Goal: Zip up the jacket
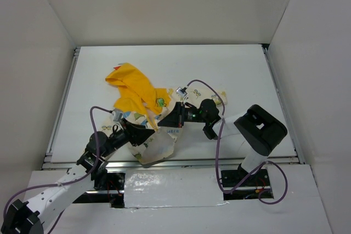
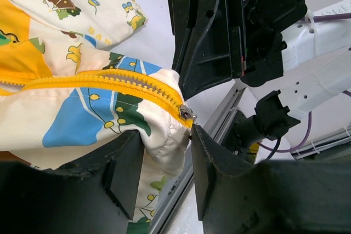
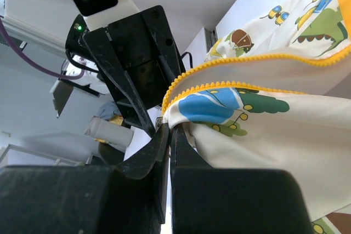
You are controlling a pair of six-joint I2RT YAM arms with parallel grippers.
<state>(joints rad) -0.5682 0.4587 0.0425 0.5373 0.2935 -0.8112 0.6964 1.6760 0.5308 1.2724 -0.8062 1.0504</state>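
Note:
The jacket [image 1: 156, 145] lies crumpled at the table's near edge, its yellow hood [image 1: 130, 83] towards the back. In the left wrist view the cream printed fabric [image 2: 66, 119] shows a yellow zipper [image 2: 109, 78] with its metal slider [image 2: 187, 114] at the lower end. My left gripper [image 2: 164, 163] is open, and the bunched hem below the slider sits between its fingers [image 2: 123, 171]. My right gripper [image 3: 170, 135] is shut on the jacket's bottom corner beside the zipper teeth [image 3: 230, 87]. Both grippers meet tip to tip over the jacket [image 1: 159, 124].
The table's metal rail [image 1: 219, 163] runs just under the jacket's near side. White walls enclose the table on three sides. Purple cables [image 1: 211, 89] loop above both arms. The right arm's bulky black joint [image 1: 262, 129] sits right of the jacket.

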